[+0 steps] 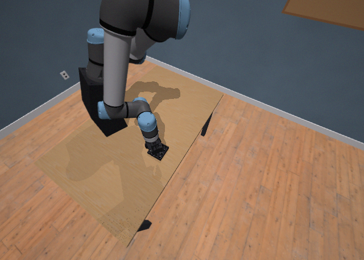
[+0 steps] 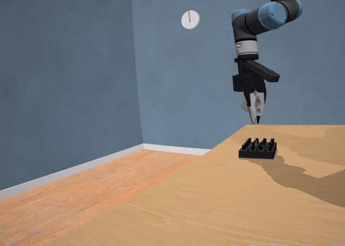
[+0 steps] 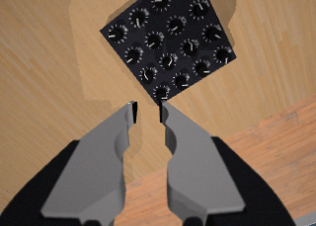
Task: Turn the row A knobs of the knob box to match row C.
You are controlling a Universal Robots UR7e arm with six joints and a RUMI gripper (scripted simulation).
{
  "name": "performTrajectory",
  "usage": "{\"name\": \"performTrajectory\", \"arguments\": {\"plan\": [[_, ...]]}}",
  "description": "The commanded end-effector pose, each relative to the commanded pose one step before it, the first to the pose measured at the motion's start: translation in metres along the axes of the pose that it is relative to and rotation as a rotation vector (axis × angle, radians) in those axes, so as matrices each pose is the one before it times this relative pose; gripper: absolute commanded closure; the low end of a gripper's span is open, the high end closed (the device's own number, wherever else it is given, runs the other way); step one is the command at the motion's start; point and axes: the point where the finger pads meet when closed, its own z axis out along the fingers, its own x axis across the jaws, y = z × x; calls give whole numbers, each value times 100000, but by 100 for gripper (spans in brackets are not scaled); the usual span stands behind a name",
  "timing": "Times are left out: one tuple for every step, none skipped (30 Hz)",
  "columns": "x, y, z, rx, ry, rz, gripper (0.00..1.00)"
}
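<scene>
The black knob box [image 1: 161,155] [image 2: 256,154] [image 3: 135,37] lies flat on the table, turned at an angle in the wrist view, with its top corner cut off there. It bears several rows of black knobs with white pointer lines and tick marks, pointing various ways. The socket does not show, and labels are too small to read, so I cannot tell which row is A. My gripper [image 2: 255,122] [image 3: 148,103] is open by a narrow gap and empty, above the box. In the wrist view its tips are just below the box's nearest corner knob [image 3: 161,93]. The top view hides the tips.
The wooden table [image 1: 96,189] [image 2: 194,204] [image 3: 49,137] carries the box near one long edge, with the floor [image 1: 264,192] beyond it. The arm's black pedestal [image 1: 96,110] stands at the opposite long side. Arm shadows cross the table top.
</scene>
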Motion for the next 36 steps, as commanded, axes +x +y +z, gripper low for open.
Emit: {"name": "performTrajectory", "arguments": {"plan": [[2, 53, -40, -124, 4, -13, 89], [0, 0, 0, 0, 0, 0, 89], [0, 0, 0, 0, 0, 0, 89], [0, 0, 0, 0, 0, 0, 89], [0, 0, 0, 0, 0, 0, 89], [0, 0, 0, 0, 0, 0, 89], [0, 0, 0, 0, 0, 0, 89], [0, 0, 0, 0, 0, 0, 89], [0, 0, 0, 0, 0, 0, 89], [0, 0, 0, 0, 0, 0, 89], [0, 0, 0, 0, 0, 0, 89], [0, 0, 0, 0, 0, 0, 89], [0, 0, 0, 0, 0, 0, 89], [0, 0, 0, 0, 0, 0, 89], [0, 0, 1, 0, 0, -4, 89], [0, 0, 3, 0, 0, -10, 89], [0, 0, 5, 0, 0, -21, 89], [0, 0, 9, 1, 1, -35, 89], [0, 0, 13, 1, 1, -52, 89], [-1, 0, 18, 1, 1, -72, 89], [-1, 0, 24, 2, 2, -94, 89], [-1, 0, 29, 2, 2, -117, 89], [-1, 0, 36, 3, 3, -142, 89], [0, 0, 0, 0, 0, 0, 89], [0, 0, 0, 0, 0, 0, 89], [-1, -1, 42, 3, 3, -168, 89], [-1, -1, 49, 4, 4, -195, 89], [-2, -1, 56, 4, 4, -222, 89], [-2, -1, 63, 5, 5, -249, 89], [-2, -1, 70, 5, 5, -276, 89], [-2, -1, 76, 4, 4, -191, 89], [-2, -1, 82, 1, 1, -50, 89], [-3, -1, 88, 0, 0, 0, 89], [-3, -1, 94, 0, 0, 0, 89], [-3, -2, 100, 0, 0, 0, 89], [-3, -2, 105, 0, 0, 0, 89]]}}
